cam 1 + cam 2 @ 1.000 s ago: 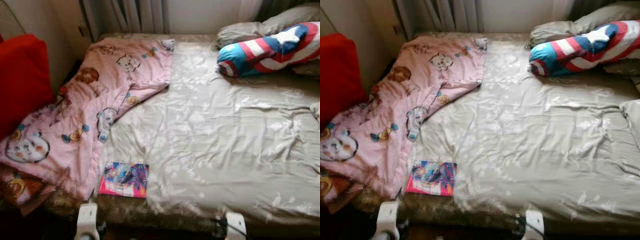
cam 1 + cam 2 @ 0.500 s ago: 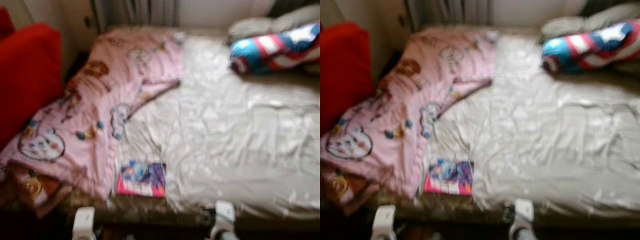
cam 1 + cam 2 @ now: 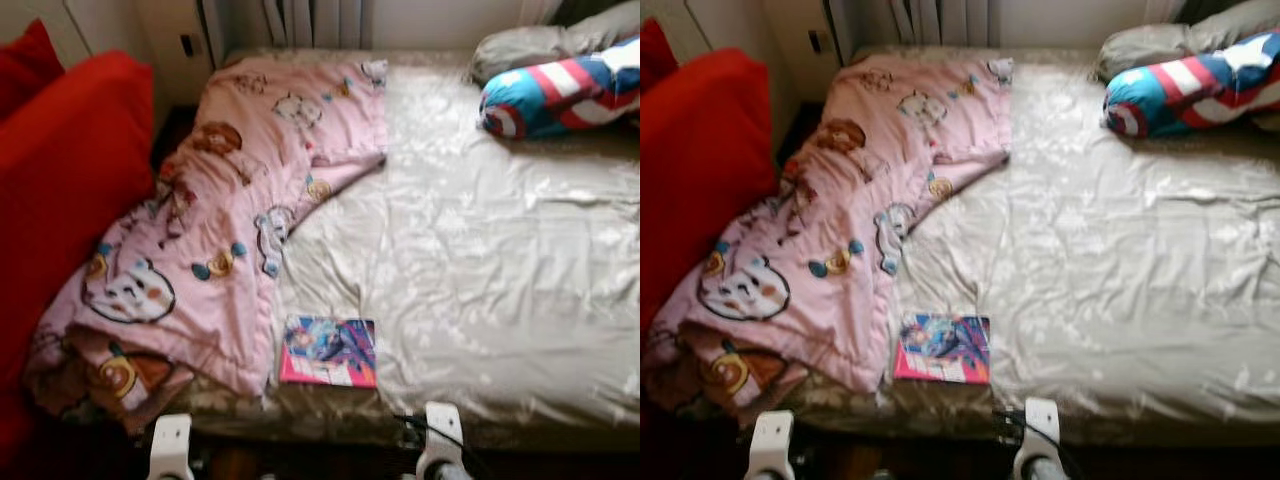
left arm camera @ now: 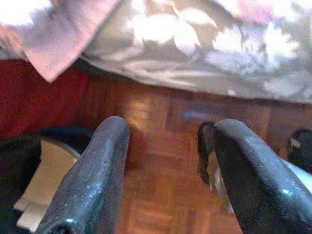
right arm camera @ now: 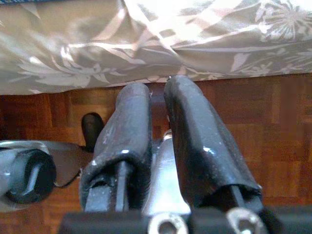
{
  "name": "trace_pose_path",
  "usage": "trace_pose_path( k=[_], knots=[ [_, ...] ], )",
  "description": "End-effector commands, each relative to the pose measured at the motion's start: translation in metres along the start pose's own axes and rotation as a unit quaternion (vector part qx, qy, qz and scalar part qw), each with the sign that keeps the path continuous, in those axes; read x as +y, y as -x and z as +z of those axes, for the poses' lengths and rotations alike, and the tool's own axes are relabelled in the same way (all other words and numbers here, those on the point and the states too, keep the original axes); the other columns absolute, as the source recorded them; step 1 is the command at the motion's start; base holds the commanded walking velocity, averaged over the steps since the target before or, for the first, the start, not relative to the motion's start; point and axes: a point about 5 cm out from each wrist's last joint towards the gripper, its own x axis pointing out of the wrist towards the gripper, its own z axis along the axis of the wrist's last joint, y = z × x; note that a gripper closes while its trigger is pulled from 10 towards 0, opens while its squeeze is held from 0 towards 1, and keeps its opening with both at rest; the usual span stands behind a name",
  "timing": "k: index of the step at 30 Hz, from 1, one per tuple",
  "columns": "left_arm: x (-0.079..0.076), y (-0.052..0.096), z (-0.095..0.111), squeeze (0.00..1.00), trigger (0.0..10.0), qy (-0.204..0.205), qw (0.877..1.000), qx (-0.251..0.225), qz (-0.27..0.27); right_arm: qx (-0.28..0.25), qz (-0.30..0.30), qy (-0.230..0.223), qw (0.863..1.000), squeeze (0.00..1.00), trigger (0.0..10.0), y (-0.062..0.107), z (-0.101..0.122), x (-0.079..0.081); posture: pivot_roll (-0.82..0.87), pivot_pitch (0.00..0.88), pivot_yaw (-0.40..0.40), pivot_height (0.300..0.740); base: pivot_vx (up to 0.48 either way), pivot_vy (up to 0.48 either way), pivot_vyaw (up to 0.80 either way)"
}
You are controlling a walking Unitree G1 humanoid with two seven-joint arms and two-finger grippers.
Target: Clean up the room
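A colourful book (image 3: 328, 351) lies flat on the beige bed sheet (image 3: 480, 260) at the near edge of the bed. A pink cartoon-print blanket (image 3: 230, 220) is crumpled over the bed's left side and hangs off its near left corner. A pillow (image 3: 560, 95) striped in red, white and blue lies at the far right. Both arms hang low in front of the bed, left wrist (image 3: 170, 447) and right wrist (image 3: 440, 445). My left gripper (image 4: 170, 131) is open and empty above the wooden floor. My right gripper (image 5: 155, 90) is shut, with nothing between its fingers.
A large red cushion (image 3: 70, 190) stands against the bed's left side. Grey pillows (image 3: 530, 45) lie at the far right, behind the striped one. Curtains (image 3: 310, 20) and a wall close off the far side. Parquet floor (image 4: 161, 161) runs under the bed's edge.
The whole picture has shifted to the right, so the camera has turned or stepped left, and more of the red cushion shows. Nothing on the bed has moved.
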Motion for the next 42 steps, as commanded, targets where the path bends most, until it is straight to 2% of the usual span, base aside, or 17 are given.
trace_pose_path(
  k=[1, 18, 22, 27, 33, 38, 42],
  knots=[
    [0.007, 0.005, -0.016, 0.0, 10.0, -0.006, 1.0, 0.028, 0.008, 0.015, -0.001, -0.003, 1.0, 0.0, 10.0, 0.002, -0.009, 0.0, 0.01, 0.184, 0.022, 0.74, 0.0, 0.0, 0.0],
    [0.008, 0.006, -0.019, 0.0, 10.0, 0.003, 1.0, 0.028, -0.001, 0.017, 0.002, 0.004, 1.0, 0.0, 10.0, 0.003, -0.013, 0.0, 0.01, 0.156, 0.03, 0.74, 0.0, 0.0, 0.0],
    [0.009, 0.006, -0.018, 0.0, 10.0, 0.004, 1.0, 0.028, 0.0, 0.018, 0.007, 0.023, 1.0, 0.0, 10.0, 0.003, -0.012, 0.0, 0.01, 0.155, 0.031, 0.74, 0.0, 0.0, 0.0],
    [0.009, 0.006, -0.016, 0.0, 10.0, 0.002, 1.0, 0.025, -0.002, 0.02, 0.0, 0.028, 0.999, 0.0, 10.0, 0.012, -0.03, -0.022, 0.01, 0.163, 0.031, 0.74, 0.0, 0.0, 0.8],
    [0.008, 0.005, -0.015, 0.0, 10.0, 0.002, 1.0, 0.025, -0.003, 0.025, 0.0, 0.031, 0.999, 0.0, 10.0, 0.016, -0.036, -0.029, 0.01, 0.169, 0.03, 0.74, 0.0, 0.0, 0.8],
    [0.007, 0.005, -0.016, 0.0, 10.0, 0.003, 1.0, 0.026, -0.003, 0.025, -0.006, 0.024, 0.999, 0.0, 10.0, 0.021, -0.042, -0.043, 0.01, 0.177, 0.03, 0.74, 0.0, 0.0, 0.8],
    [0.007, 0.006, -0.016, 0.0, 10.0, 0.004, 1.0, 0.023, -0.004, 0.013, -0.017, -0.005, 1.0, 0.0, 10.0, 0.023, -0.042, -0.051, 0.01, 0.181, 0.028, 0.74, 0.0, 0.0, 0.12]
  ],
)
